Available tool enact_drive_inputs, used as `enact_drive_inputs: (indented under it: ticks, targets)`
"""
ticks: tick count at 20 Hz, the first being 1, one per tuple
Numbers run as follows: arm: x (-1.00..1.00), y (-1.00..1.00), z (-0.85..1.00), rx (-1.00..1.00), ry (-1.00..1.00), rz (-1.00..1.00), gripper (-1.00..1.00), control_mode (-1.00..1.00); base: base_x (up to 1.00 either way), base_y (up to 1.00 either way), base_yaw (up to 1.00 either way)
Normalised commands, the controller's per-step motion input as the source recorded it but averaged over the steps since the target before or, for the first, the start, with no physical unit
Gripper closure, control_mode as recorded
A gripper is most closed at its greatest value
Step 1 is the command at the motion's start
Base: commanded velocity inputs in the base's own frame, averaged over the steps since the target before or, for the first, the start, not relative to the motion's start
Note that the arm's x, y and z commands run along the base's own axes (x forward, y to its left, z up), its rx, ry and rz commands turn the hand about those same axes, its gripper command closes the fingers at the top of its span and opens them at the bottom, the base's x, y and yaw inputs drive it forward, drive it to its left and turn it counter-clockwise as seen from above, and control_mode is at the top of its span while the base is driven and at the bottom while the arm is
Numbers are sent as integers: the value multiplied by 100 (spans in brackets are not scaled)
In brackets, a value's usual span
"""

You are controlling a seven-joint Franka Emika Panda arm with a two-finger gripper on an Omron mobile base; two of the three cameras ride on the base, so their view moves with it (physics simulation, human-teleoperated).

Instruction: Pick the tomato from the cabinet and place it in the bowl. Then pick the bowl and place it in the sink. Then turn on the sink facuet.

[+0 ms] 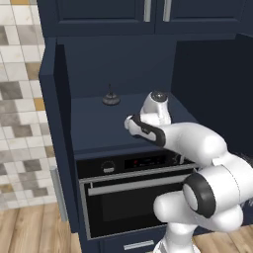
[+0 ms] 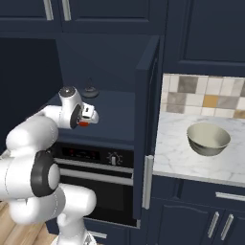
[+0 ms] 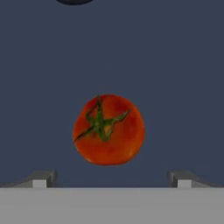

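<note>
Hand view: round glossy tomato (image 3: 108,130), green stem.

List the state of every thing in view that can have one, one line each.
Tomato: on the cabinet shelf, stem up, not gripped.
Gripper: open, above the tomato, fingers either side of it.
Bowl: upright on the marble counter, nothing inside.
Cabinet: open recess, door swung open.
Oven: door shut.
Grey knobbed lid: sitting on the shelf behind the tomato.
</note>
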Motion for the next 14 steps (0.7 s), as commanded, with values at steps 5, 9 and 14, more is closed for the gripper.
enact_drive_inputs:
  ticks: [5, 9, 14]
  targets:
    - [37, 8, -7, 0, 1, 0, -100, -100, 0, 0, 0]
    - [31, 2, -7, 0, 2, 0, -100, -100, 0, 0, 0]
    - [9, 0, -13, 0, 2, 0, -100, -100, 0, 0, 0]
